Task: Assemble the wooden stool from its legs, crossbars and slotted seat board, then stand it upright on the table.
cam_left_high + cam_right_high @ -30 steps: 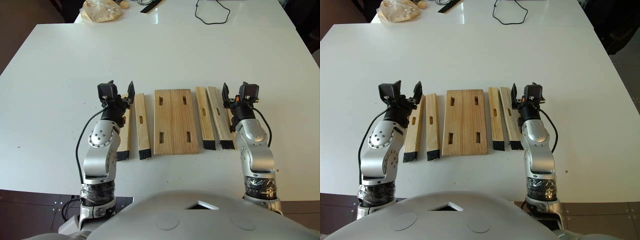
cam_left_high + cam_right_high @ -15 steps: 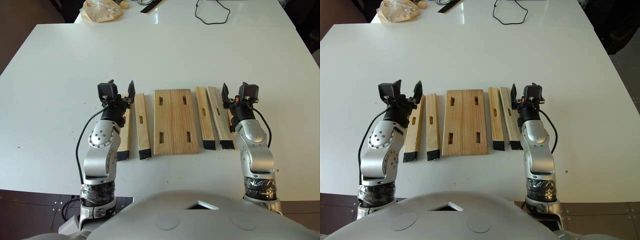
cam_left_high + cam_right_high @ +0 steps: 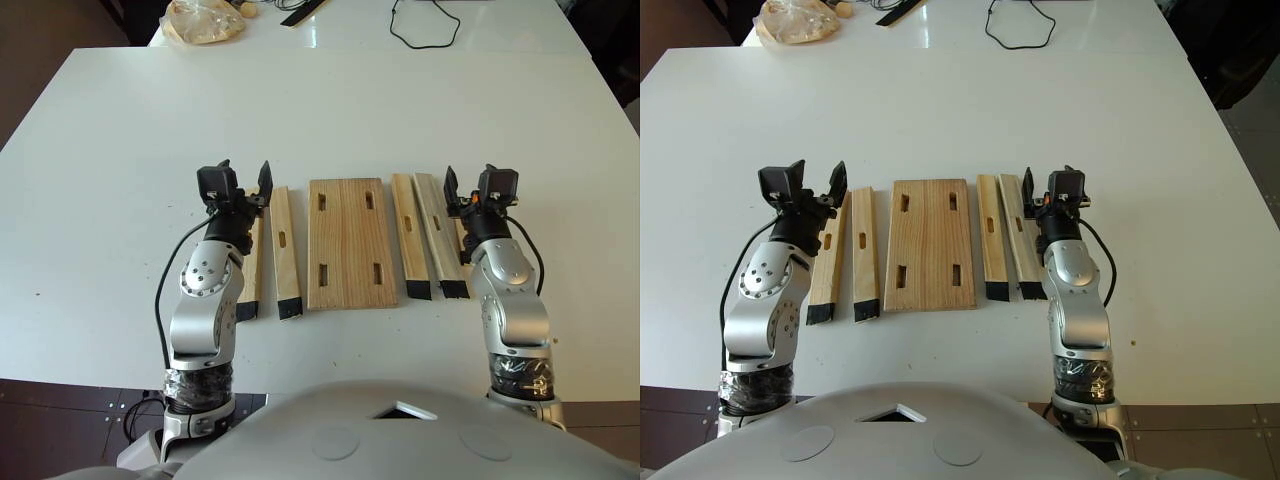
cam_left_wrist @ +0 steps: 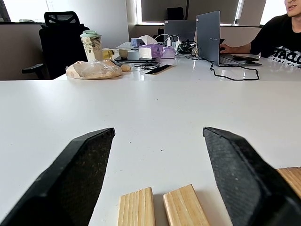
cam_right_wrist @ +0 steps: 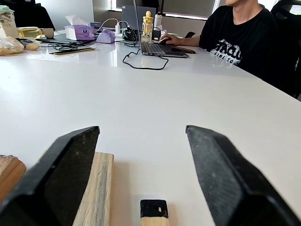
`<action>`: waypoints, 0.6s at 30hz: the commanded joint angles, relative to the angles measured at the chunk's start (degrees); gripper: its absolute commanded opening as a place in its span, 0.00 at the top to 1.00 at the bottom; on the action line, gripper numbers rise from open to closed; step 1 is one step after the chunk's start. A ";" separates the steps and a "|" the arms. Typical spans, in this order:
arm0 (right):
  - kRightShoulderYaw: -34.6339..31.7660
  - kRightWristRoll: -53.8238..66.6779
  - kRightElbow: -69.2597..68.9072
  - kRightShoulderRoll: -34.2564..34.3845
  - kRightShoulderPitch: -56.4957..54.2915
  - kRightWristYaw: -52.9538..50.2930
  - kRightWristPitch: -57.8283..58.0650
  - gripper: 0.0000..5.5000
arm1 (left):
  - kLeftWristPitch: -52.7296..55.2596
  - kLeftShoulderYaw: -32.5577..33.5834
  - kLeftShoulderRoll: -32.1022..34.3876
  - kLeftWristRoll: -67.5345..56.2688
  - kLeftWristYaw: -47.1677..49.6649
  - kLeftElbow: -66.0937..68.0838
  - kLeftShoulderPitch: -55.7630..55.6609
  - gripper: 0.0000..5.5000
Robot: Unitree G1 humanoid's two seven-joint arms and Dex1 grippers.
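On the desk (image 3: pixel 120 150), the seat board (image 3: pixel 346 243) lies flat in the middle, legs (image 3: pixel 285 250) on both sides, ready to pick. Left fingers (image 4: pixel 75 179) and right fingers (image 5: pixel 61 169) hang wide open, holding nothing.

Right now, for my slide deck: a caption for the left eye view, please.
Seat board flat between loose legs; left gripper and right gripper at the outer ones, jaws open.

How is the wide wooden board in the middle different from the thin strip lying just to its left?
The seat board is much wider than the strip. The seat board has four slots, the strip one. The strip's near end is black; the seat board's is plain wood. Both lie flat on the table, side by side.
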 commanded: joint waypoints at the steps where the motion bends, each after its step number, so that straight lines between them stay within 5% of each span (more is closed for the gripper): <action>1: -0.37 0.13 0.22 0.28 -0.51 -0.06 0.31 0.38 | 0.47 0.03 0.23 0.76 0.27 0.65 -0.62 0.37; 18: -0.22 0.21 0.35 0.21 -0.72 0.34 0.52 0.38 | 0.83 0.48 0.16 1.57 0.89 0.74 -0.22 0.37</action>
